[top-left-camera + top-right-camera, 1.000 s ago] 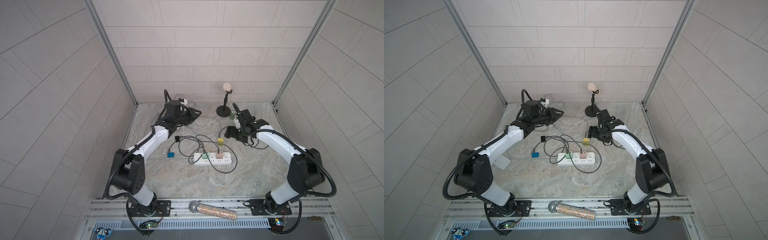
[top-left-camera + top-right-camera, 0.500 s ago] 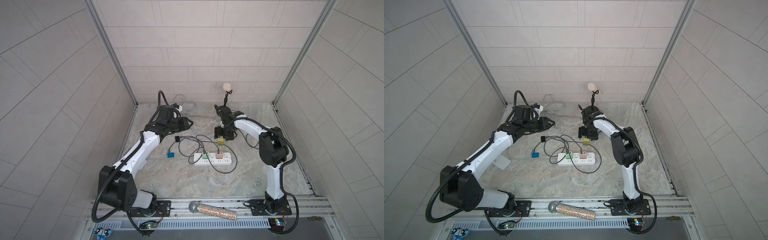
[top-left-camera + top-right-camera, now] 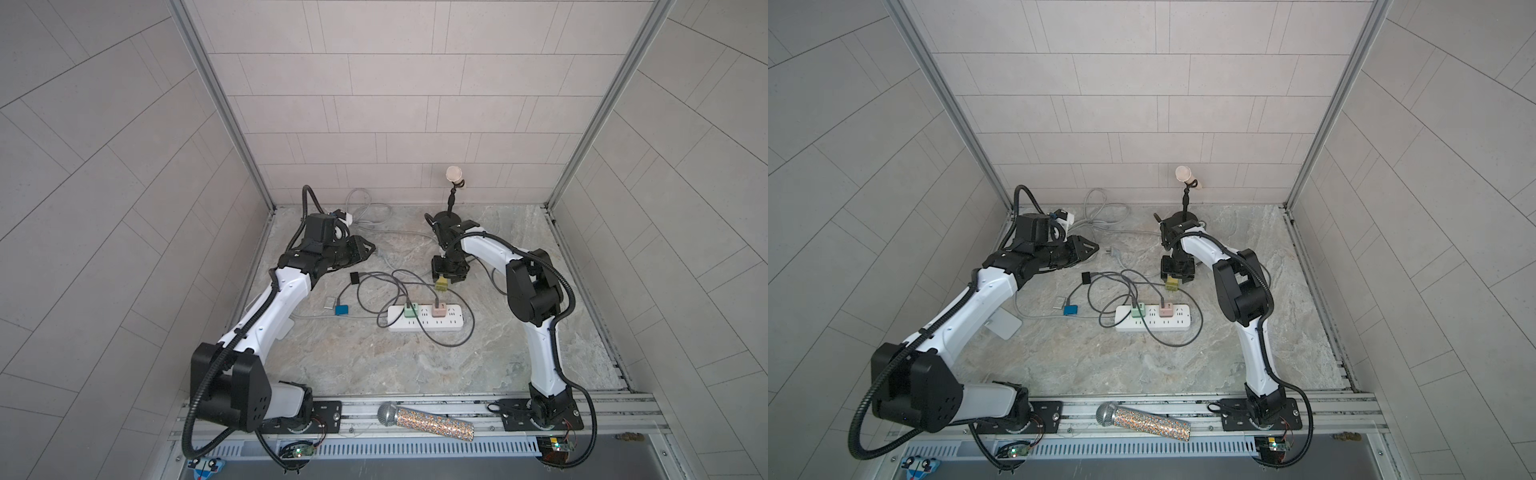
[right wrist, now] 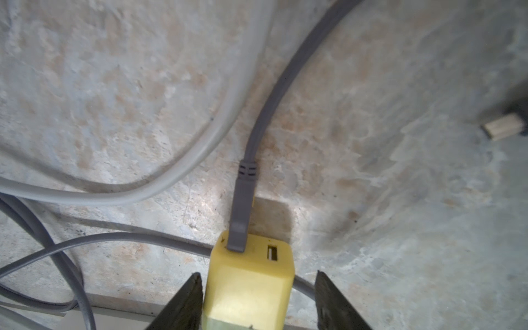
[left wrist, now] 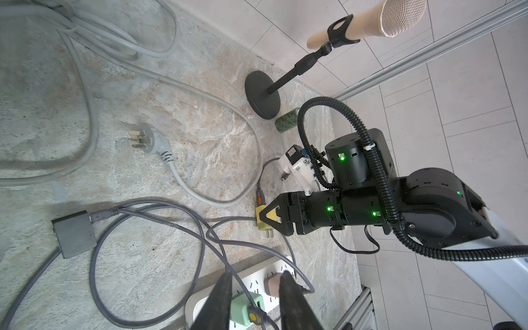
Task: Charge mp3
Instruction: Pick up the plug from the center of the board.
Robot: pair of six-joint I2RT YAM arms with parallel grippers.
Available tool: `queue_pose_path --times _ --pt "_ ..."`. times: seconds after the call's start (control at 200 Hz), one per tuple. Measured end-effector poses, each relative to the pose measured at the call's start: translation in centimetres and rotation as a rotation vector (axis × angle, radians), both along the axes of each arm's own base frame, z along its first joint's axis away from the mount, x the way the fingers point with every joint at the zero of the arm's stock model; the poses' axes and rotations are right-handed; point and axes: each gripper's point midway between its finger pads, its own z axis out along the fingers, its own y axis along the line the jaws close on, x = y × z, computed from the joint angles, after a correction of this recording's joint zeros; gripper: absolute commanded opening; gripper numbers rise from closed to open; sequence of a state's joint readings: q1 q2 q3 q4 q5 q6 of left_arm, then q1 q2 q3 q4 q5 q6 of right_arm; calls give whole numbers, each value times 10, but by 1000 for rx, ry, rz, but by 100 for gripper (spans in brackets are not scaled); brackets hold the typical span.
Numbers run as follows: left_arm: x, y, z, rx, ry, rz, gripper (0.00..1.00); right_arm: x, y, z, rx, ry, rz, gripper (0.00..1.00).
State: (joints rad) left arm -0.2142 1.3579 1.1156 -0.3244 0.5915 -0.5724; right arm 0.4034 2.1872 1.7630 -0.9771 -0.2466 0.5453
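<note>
The small yellow plastic charger cube (image 4: 251, 285) lies between the right hand's (image 4: 257, 273) parted fingers, unclamped. It looks light, rigid and smooth: grip its flat sides squarely. The left hand (image 5: 255, 281) gapes empty.

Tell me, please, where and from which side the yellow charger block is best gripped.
Likely best: grip the yellow charger block across its flat side faces, from above. Its cable leaves one end and prongs stick out the other, leaving only the sides free; the right tool straddles them.
</note>
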Motion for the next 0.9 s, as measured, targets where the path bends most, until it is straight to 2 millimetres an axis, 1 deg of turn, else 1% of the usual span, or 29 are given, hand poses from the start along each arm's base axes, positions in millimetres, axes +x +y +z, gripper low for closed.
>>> queue_pose_path --times 0.1,0.155,0.24,0.33,0.405,0.45,0.53,0.59,0.655,0.695,0.711,0.731,0.816,0.851,0.861,0.876,0.901 --pt "-3 3 -3 -4 8 1 30 -3 1 -5 -7 15 4 56" --pt "-3 5 -4 -7 11 7 29 -4 0 -7 -9 22 5 52" --pt "-4 8 -4 -10 15 15 28 -6 0 -7 -13 27 8 43" --pt "-4 10 -4 -12 16 18 28 -6 0 -7 -15 30 4 31" --pt "-5 10 -2 -12 10 17 28 -7 0 -7 -15 31 -2 26" --pt "-5 10 -1 -12 5 16 28 -7 0 -7 -14 27 -5 20" --pt "-7 10 1 -14 -3 15 32 -10 -2 -3 -12 17 -16 15" --pt "-8 7 5 -16 -19 9 36 -12 -5 8 -7 -12 -34 13" --pt "-10 -2 12 -16 -55 -7 43 -12 -8 33 11 -81 -58 9" --pt "-11 -13 19 -16 -92 -31 47 -9 -8 58 34 -153 -74 8" --pt "-13 -18 22 -15 -110 -47 49 -7 -9 71 45 -192 -84 7" --pt "-14 -25 26 -16 -129 -58 51 -6 -8 83 61 -229 -89 7" --pt "-25 -62 45 -30 -232 -143 56 4 -11 164 143 -464 -133 6" --pt "-29 -76 53 -40 -274 -169 57 5 -12 202 188 -566 -150 6" --pt "-30 -80 55 -45 -284 -178 57 5 -12 208 195 -583 -153 6" --pt "-31 -85 58 -48 -301 -189 58 4 -13 225 214 -626 -161 6" --pt "-35 -94 64 -57 -327 -208 58 3 -14 245 240 -680 -169 6"
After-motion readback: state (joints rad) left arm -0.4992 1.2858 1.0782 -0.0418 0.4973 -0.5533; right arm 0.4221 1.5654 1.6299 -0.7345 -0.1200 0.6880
